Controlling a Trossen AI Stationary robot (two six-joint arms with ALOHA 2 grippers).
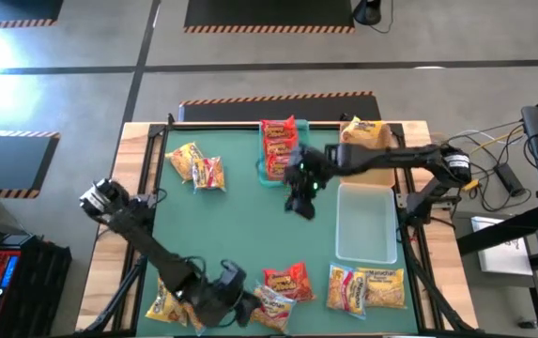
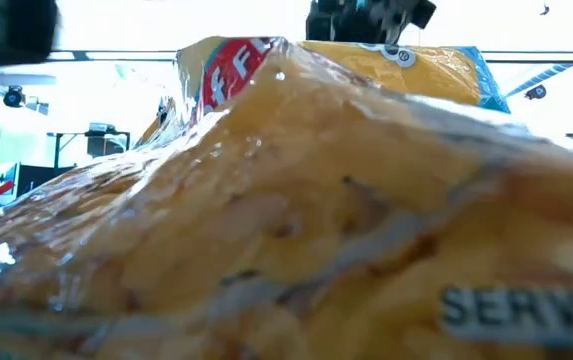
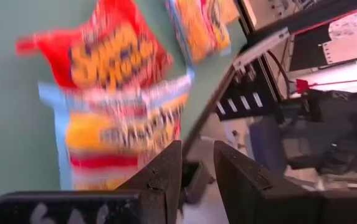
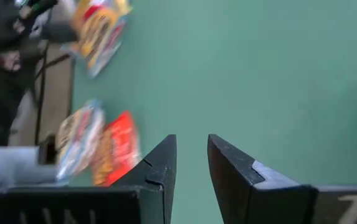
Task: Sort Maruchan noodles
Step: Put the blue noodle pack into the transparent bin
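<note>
1. Maruchan noodles [image 1: 278, 284] scattered in groups over the green surface [image 1: 240, 230]: red packets stacked in the teal tray [image 1: 270, 174] at the far edge, presumably the red pile of the sort; a yellow-orange packet [image 1: 363, 132] on the tan tray [image 1: 376, 155] beside it; a loose pair [image 1: 198, 165] at far left; several mixed packets along the near edge
2. Clear tray [image 1: 366, 221] at right holding nothing visible, likely reserved for a third colour
3. Right gripper [image 1: 299, 199] hanging over bare green just near of the teal tray, jaws spread a narrow gap with nothing between them, seemingly free to fetch another packet
4. Left gripper [image 1: 240, 305] raised at the near edge above the unsorted packets, jaws parted slightly and empty, tips just off the near edge beside a yellow-white packet [image 3: 119, 130] and a red packet [image 3: 100, 53]
5. Low view blocked almost wholly by a yellow packet [image 2: 296, 220] lying close to the lens
6. Judged partly done: near-edge packets and far-left pair not yet in trays
</note>
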